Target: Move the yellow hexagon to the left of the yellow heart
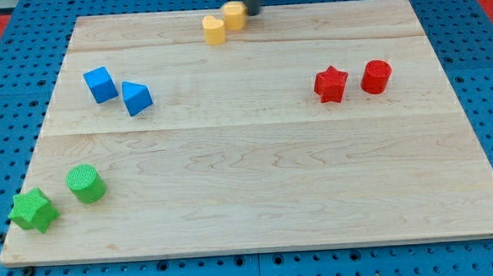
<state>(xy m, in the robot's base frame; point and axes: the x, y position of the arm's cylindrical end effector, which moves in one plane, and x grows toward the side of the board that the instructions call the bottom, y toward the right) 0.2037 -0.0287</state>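
The yellow hexagon (235,15) lies at the top edge of the wooden board (258,188), a little left of centre. The yellow heart (214,30) touches it on its lower left side. My tip (252,11) is right against the hexagon's right side; the rod enters from the view's top and looks blurred.
A blue cube (101,84) and a blue triangular block (136,98) lie at the upper left. A red star (331,84) and a red cylinder (376,76) lie at the upper right. A green cylinder (86,183) and a green star (33,209) sit at the lower left corner.
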